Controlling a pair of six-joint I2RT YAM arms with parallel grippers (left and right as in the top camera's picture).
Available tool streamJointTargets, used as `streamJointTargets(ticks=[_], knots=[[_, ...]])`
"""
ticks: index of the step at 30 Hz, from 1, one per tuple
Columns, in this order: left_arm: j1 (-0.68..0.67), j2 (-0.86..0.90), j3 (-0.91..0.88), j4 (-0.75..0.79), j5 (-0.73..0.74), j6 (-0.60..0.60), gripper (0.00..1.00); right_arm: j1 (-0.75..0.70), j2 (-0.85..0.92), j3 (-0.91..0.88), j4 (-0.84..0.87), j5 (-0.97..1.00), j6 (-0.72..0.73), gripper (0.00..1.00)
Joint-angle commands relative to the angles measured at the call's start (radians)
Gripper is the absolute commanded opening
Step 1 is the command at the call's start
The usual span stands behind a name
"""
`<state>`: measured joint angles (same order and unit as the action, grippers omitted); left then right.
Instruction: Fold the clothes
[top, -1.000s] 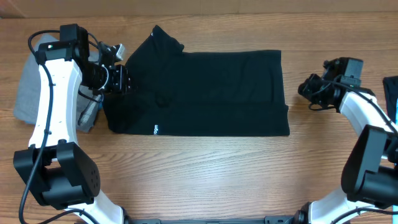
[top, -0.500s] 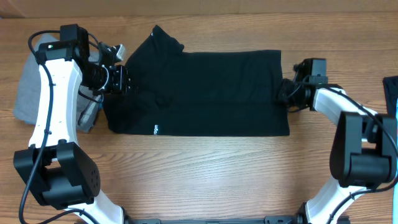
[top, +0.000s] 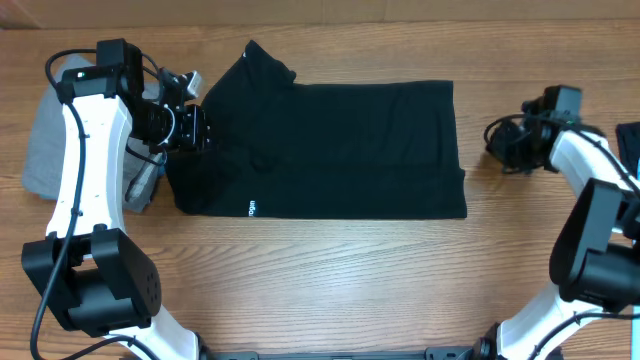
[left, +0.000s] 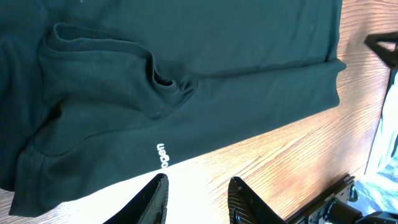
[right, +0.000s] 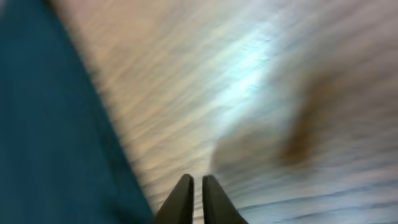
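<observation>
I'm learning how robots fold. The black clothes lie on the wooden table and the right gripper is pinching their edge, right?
Not quite. The clothes do lie on the wooden table, but the right gripper pinches nothing: the overhead view shows it off the cloth, over bare wood.

Two white-shelled arms (top: 82, 150) with bulky black joint housings (top: 100, 285), looped black cables (top: 40, 300), slim tapered black fingers (left: 152, 199)
</observation>
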<state>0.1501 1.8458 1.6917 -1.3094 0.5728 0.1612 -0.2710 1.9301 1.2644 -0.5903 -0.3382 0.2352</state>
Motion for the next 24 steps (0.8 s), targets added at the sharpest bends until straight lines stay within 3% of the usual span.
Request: streamJointTargets(ticks=[1, 4, 8, 13, 16, 24], knots=[[-0.008, -0.031, 0.025, 0.002, 0.023, 0.015, 0.35, 0.055, -0.061, 0.046, -0.016, -0.238, -0.062, 0.18], [-0.008, -0.031, 0.025, 0.005, 0.023, 0.015, 0.35, 0.128, -0.054, 0.027, -0.021, -0.189, -0.087, 0.17], [-0.008, -0.031, 0.025, 0.005, 0.023, 0.015, 0.36, 0.216, -0.027, -0.015, 0.017, 0.083, -0.035, 0.13], [-0.008, -0.031, 0.025, 0.002, 0.024, 0.015, 0.35, 0.218, 0.087, -0.022, 0.036, 0.292, 0.035, 0.09], [-0.008, -0.031, 0.025, 0.0, 0.024, 0.015, 0.35, 0.172, 0.12, -0.021, 0.037, 0.296, 0.035, 0.04], [-0.008, -0.031, 0.025, 0.005, 0.023, 0.015, 0.35, 0.05, 0.09, 0.065, -0.051, 0.146, 0.022, 0.05]])
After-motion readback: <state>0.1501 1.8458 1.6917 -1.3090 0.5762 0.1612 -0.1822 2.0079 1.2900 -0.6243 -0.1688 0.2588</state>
